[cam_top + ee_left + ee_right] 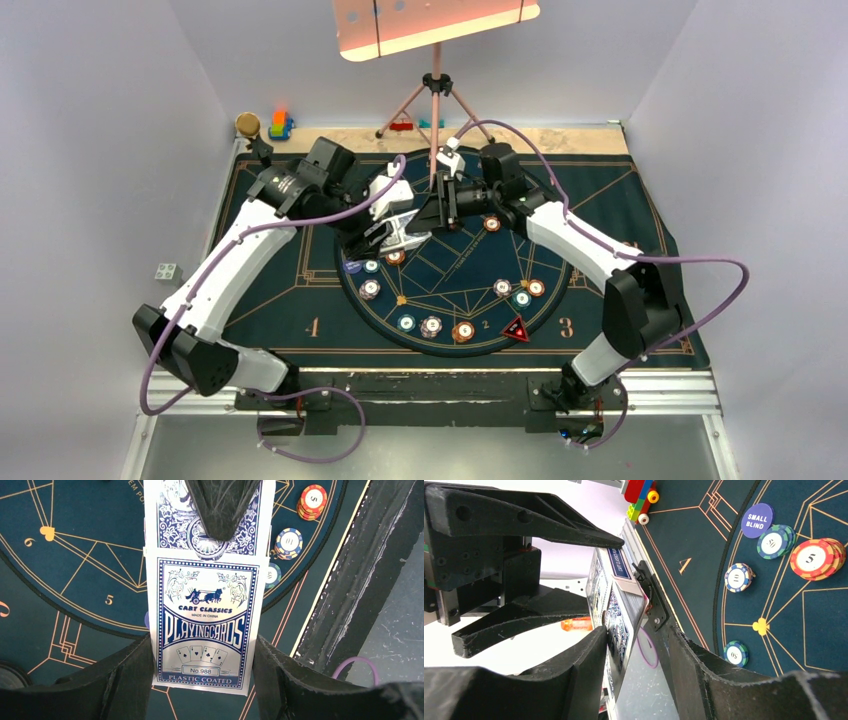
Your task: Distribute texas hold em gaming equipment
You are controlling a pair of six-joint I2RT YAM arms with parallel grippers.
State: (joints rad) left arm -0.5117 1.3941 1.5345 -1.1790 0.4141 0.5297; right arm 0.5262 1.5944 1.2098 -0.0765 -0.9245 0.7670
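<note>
**Left fingers [125, 680] clamp the card pack [205, 625]; right fingers [584, 670] straddle its far end**

Left fingers sit closest, one black pad on each long edge of the card pack, clenched on it near its printed "PLASTIC COATED" end. The pack stands up between them, its blue-and-white face turned to the wrist camera, held over the dark mat [75, 580] with nothing under it.

At the pack's other end, a blue floral-backed section juts out; whether that is the flap or cards drawn out I cannot tell. One right finger lies across this section. From the right wrist, that end sits between the right fingers: one pad touches its face, while the other stands just apart from it, so they are released rather than gripping.

Beyond the left fingers, to their right, an orange chip stack [311, 501] and a blue-and-white chip [288, 542] lie on the mat. To the right of the right fingers lies a purple SMALL BLIND disc [757, 520] beside more striped chips. Toy blocks [639, 497] lie past the mat's edge.
</note>
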